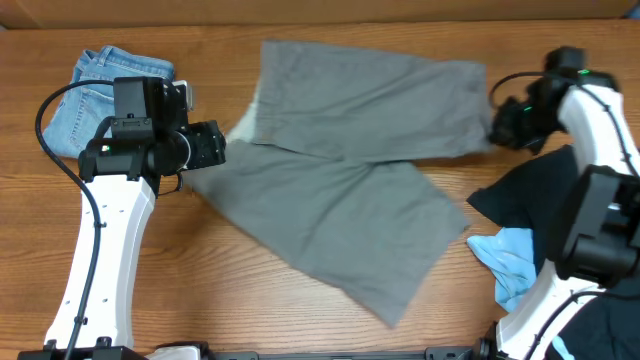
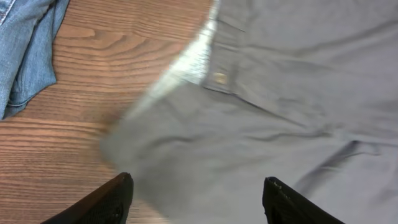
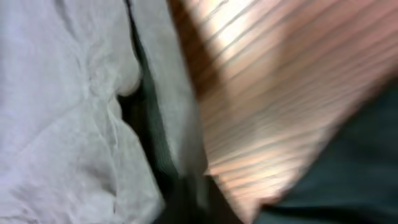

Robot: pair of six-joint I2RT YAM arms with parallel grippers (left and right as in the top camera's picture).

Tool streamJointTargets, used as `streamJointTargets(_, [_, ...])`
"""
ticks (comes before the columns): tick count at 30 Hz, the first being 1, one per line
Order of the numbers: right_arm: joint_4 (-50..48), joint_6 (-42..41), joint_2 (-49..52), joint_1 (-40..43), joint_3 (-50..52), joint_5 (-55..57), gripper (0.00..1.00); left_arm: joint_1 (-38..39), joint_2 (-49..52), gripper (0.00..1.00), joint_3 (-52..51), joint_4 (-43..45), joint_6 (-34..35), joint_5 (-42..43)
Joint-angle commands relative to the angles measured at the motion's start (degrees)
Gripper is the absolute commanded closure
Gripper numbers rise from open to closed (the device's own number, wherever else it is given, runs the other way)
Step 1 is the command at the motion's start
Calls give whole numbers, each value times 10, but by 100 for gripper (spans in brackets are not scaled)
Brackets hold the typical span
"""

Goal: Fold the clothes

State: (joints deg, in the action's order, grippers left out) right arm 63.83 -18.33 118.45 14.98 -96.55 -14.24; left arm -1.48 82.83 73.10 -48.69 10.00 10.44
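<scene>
Grey shorts (image 1: 350, 170) lying flat across the middle of the desk (image 1: 150, 290), waist toward the left edge, legs splayed in a V; one leg runs along the far edge toward the far right corner, the other slants toward the near edge.

Handling, as a judgement: light, limp woven cloth with no stiffness of its own; it will drape, sag and drag over the wood rather than slide as a sheet, and it is in no way fragile. The firmest holds are the doubled parts, namely the waistband corners and the leg hems; a pinch in mid-panel would only gather a wrinkle.

Appearance: plain mid-grey, faintly creased, with visible seams, a small button, and a pale inner waistband (image 1: 245, 125) turned out at the left end.

Left tool (image 2: 199, 200) over the waist end, fingers well apart and holding nothing. Right tool (image 1: 505, 125) at the hem of the far leg, near the right edge; its wrist view is blurred, but its fingers are nearly closed.
</scene>
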Motion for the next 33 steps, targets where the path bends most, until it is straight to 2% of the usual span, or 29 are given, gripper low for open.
streamJointTargets(1, [33,-8,-14,32,-32,8,46,4,-9,27,2,0,-15,-6])
streamJointTargets(10, [68,49,-23,30,-33,-108,43,4,47,28,1,-9,-62,-15])
streamJointTargets(14, [73,69,-69,18,-33,-155,42,5,141,31,1,1,-82,-15])
streamJointTargets(23, [78,80,-177,-29,-33,-160,41,4,283,36,1,13,-87,-19])
streamJointTargets(25, [78,80,-190,-42,-33,-158,41,4,307,43,1,13,-87,-20])
streamJointTargets(26, [78,80,-194,-47,-33,-158,40,4,314,55,1,13,-87,-21])
streamJointTargets(27, [78,80,-195,-50,-33,-158,40,4,323,71,1,11,-87,-21])
streamJointTargets(28, [79,80,-195,-54,-33,-158,40,2,331,96,1,4,-82,-23])
streamJointTargets(30, [79,80,-194,-57,-31,-158,39,-4,339,96,1,-22,-28,-70])
streamJointTargets(32, [81,79,-195,-57,-31,-156,39,-24,340,96,1,-71,89,-181])
streamJointTargets(33, [81,79,-195,-57,-31,-152,39,-38,340,96,1,-89,122,-210])
